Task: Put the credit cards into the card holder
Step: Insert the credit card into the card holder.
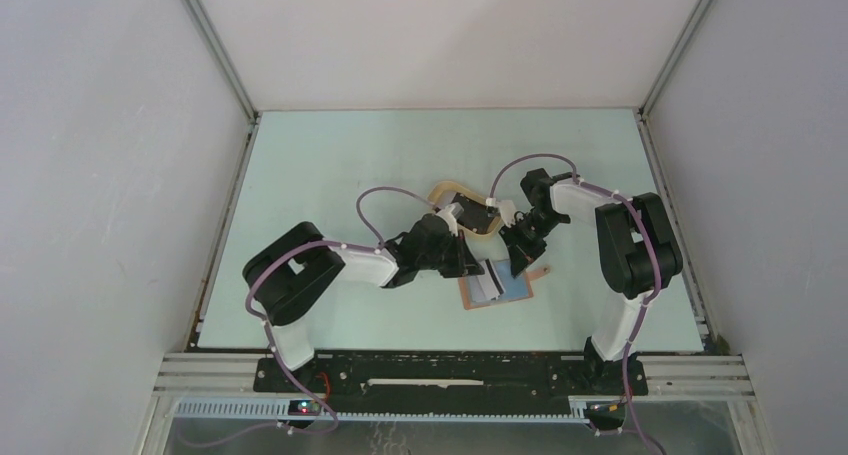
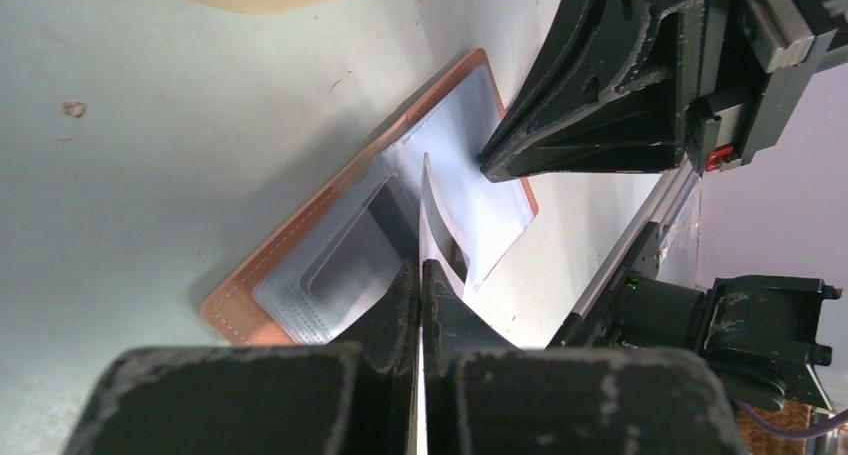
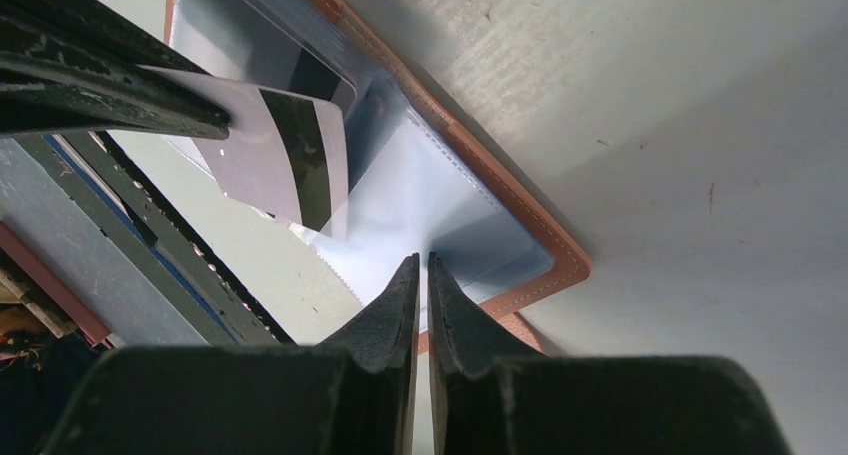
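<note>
Card holder (image 1: 497,290) lies open, flat on bench, about mid-width, closer to the near edge. Left gripper (image 2: 421,265) is clamped tight on a whitish credit card (image 3: 285,145) with a dark stripe, held edge-up, its leading edge at the light blue pockets by the fold. Right gripper (image 3: 421,260) has jaws almost together, tips pressing the blue pocket on the holder's right half; can't tell if it pinches anything. Beige tray (image 1: 455,187) sits just beyond, toward the far edge.

Wallet (image 1: 512,293) lies open on surface (image 1: 330,165). Left gripper (image 1: 483,270) at its 10 o'clock with pale card (image 1: 493,278); right gripper (image 1: 521,265) at 1 o'clock. Tray (image 1: 447,189) at 12 o'clock.
</note>
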Controlling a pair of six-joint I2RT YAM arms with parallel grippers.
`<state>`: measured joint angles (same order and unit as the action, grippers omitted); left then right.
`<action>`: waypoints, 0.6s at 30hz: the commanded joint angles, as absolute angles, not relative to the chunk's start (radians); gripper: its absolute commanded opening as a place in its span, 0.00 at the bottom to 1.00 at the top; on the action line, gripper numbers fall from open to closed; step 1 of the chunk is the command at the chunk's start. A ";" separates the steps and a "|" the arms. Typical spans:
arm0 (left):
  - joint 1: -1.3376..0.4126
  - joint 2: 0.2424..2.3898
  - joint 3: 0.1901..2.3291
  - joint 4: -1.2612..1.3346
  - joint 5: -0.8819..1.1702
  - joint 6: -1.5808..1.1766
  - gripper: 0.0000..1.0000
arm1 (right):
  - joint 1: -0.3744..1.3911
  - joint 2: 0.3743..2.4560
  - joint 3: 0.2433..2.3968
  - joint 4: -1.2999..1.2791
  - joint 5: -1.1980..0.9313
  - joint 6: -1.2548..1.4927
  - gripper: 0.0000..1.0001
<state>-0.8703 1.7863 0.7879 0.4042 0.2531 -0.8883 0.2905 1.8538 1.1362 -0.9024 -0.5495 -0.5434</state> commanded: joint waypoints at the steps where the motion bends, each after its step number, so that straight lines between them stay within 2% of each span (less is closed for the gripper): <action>1: -0.884 1.806 0.781 0.455 0.233 -0.909 0.00 | 0.296 1.855 1.160 -0.905 -0.531 -0.537 0.14; 11: -0.887 1.825 0.738 0.549 0.247 -0.960 0.00 | 0.294 1.849 1.160 -0.905 -0.540 -0.540 0.15; 18: -0.888 1.833 0.714 0.542 0.247 -0.991 0.00 | 0.284 1.809 1.160 -0.906 -0.577 -0.549 0.20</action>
<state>-0.8806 1.8183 0.7357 0.5392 0.2569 -0.9741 0.2897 1.8534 1.1362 -0.9043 -0.5571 -0.5438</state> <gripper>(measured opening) 0.008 0.183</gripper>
